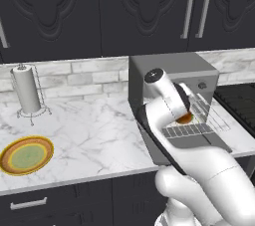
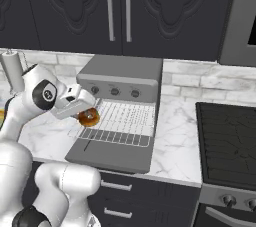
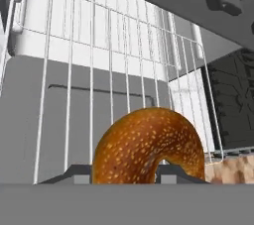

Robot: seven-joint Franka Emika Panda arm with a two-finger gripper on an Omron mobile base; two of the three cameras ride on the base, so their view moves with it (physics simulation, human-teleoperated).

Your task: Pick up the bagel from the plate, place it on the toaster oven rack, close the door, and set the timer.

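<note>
One step is behind you as things lie: the bagel (image 3: 149, 147) is off the plate and in the gripper (image 2: 86, 113), whose jaws are clamped on it, and you are in the middle of the second step, getting it onto the rack. Nearest to you in the hand view, the bagel stands on edge between the dark finger tips, seeded crust facing the camera, with the wire bars of the rack (image 3: 114, 65) running away just beyond it. From the right base view you can see it hanging at the rack's near left corner, over the front bars, though you cannot tell whether it already touches the wire. The door (image 2: 112, 153) lies folded down flat in front of the oven, under the pulled-out rack, so nothing blocks the drop. Your next move, as I judge it, is to carry the bagel further right over the rack, lower a little, let the jaws open, and lift the hand straight back without dragging the bagel along; set on edge it may roll or tip, so release it low. After that you must slide the rack in if it sits proud, swing the door up, and reach for one of the knobs (image 2: 114, 91) on the oven's front panel. Farthest off, to the left on the counter, the plate (image 1: 26, 156) sits bare.
</note>
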